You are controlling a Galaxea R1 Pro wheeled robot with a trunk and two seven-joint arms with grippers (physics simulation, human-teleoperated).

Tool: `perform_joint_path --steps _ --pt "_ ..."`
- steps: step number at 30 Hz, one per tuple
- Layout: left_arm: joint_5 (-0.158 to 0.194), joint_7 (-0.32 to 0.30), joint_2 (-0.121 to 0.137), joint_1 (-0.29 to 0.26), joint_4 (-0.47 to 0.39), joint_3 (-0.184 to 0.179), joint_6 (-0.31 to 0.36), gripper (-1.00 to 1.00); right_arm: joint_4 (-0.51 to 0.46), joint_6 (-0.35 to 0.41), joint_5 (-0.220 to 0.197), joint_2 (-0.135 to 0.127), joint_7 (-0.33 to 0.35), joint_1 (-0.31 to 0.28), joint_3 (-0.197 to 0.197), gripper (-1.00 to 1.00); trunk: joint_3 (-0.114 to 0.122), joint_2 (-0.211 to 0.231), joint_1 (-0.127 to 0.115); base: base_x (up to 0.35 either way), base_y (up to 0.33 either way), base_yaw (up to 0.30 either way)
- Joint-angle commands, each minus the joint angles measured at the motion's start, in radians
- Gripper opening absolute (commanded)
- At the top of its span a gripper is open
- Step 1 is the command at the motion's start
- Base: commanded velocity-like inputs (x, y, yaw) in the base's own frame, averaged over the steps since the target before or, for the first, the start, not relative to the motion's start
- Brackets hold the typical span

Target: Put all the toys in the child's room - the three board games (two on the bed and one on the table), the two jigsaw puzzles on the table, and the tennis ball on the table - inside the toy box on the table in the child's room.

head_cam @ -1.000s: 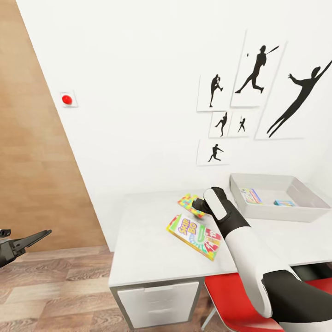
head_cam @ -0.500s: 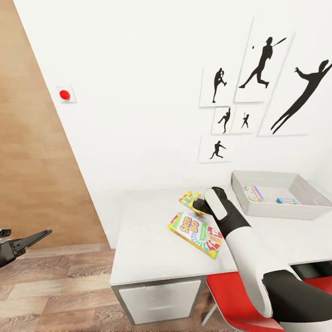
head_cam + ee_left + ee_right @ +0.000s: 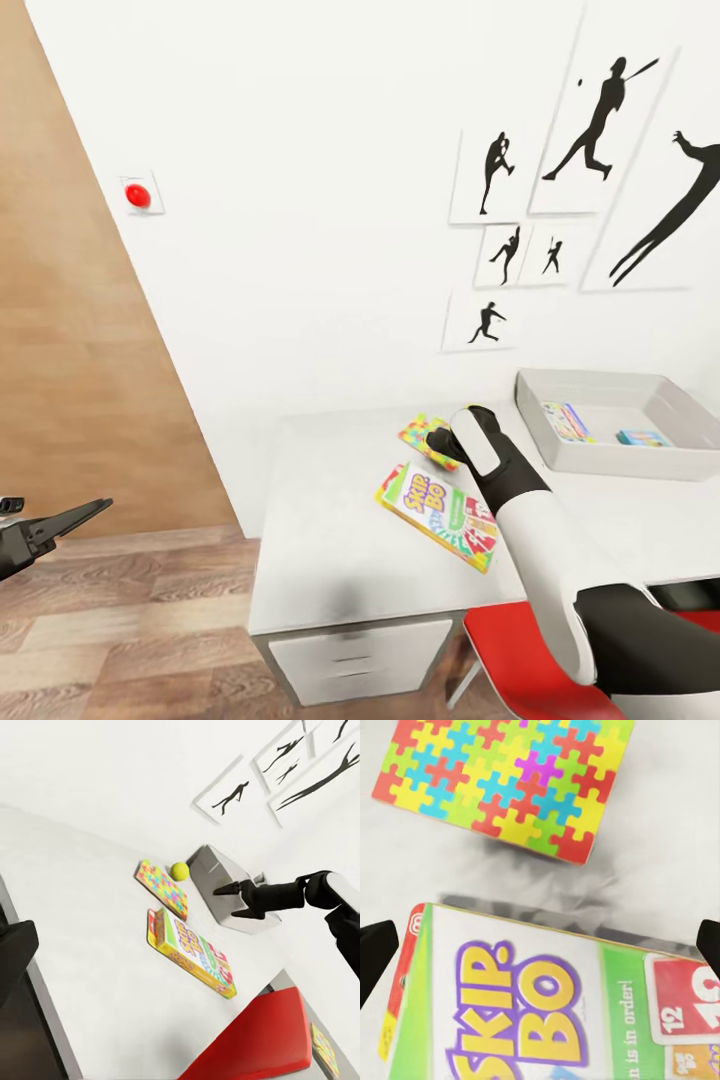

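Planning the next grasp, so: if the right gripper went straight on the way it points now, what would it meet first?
Probably the Skip-Bo box: the open right gripper looks down on its far edge, with the jigsaw puzzle box just beyond. Depth is uncertain.

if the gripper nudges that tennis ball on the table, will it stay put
Probably not. The tennis ball is round and sits on the smooth, flat table, so a nudge would likely send it rolling. The jigsaw puzzle box and toy box flank it closely and might stop it on those sides.
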Motion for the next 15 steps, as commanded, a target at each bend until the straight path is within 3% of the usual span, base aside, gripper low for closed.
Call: perform_joint_path --steps 1,6,15 --pt "-0.001 -0.004 0.000 -0.001 0.001 0.000 0.011 1.00 0.005 -0.002 -0.010 -0.001 -0.010 -0.001 0.002 1.00 -0.003 -0.001 0.000 0.123 0.235 0.000" --pt "-0.001 -0.004 0.000 -0.001 0.001 0.000 0.011 1.00 0.017 -0.007 -0.011 -0.003 -0.010 -0.001 0.001 1.00 -0.011 -0.001 0.000 0.080 0.134 0.000" --pt "-0.001 -0.004 0.001 -0.001 0.001 0.001 0.011 1.00 0.023 -0.008 -0.011 -0.004 -0.010 -0.001 0.001 1.00 -0.026 -0.001 0.000 0.013 0.021 0.000"
